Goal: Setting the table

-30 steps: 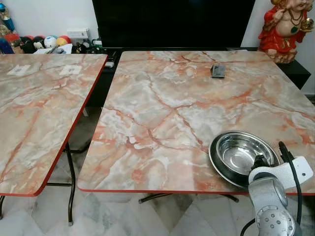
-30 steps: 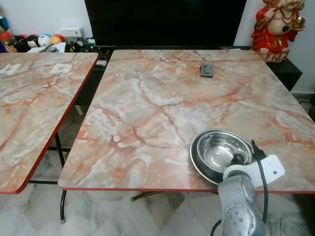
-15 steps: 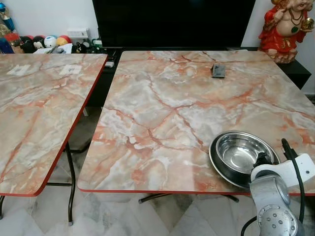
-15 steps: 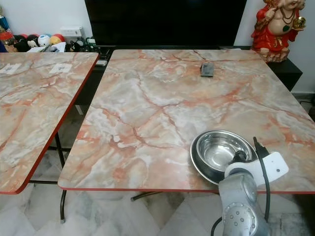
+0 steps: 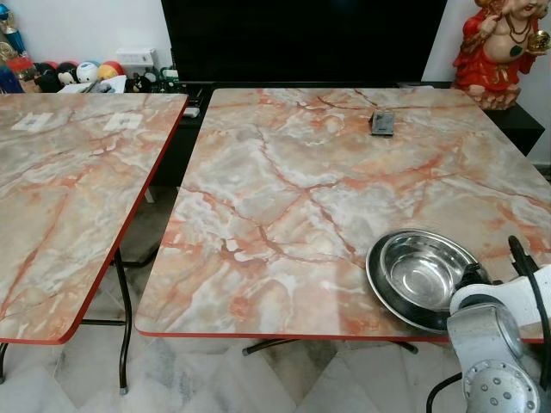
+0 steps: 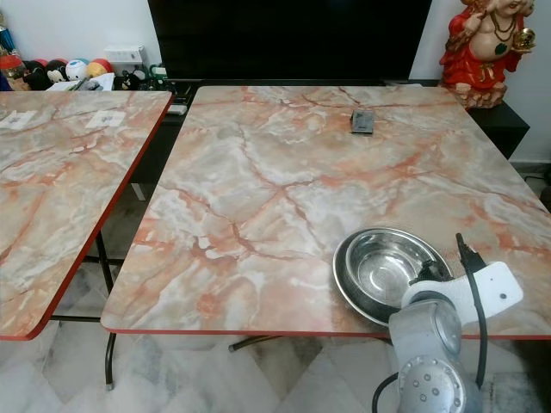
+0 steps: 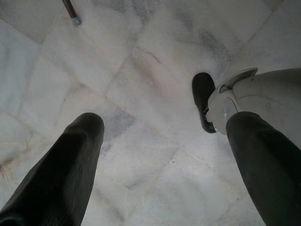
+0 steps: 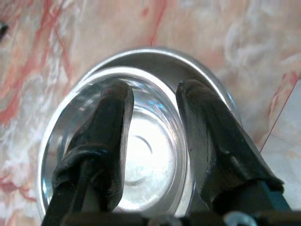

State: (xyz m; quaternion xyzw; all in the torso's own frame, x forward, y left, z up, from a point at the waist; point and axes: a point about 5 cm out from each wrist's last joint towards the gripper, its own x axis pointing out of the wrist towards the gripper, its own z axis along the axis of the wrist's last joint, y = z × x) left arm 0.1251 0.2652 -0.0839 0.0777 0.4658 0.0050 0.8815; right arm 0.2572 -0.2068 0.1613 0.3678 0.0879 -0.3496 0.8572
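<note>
Two black fingers [image 8: 115, 127] parted over steel bowl [image 8: 141, 155], on marble tabletop [image 8: 94, 33]

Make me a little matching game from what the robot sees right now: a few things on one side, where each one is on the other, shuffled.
Things:
1. steel bowl
2. small dark remote
3. red statue
4. left end effector

Places:
A. far side of the big marble table
B. hanging above the floor tiles
C. near edge of the table, by the right end effector
D. dark shelf beyond the table's far right corner

Pairs: 1-C, 2-A, 3-D, 4-B
</note>
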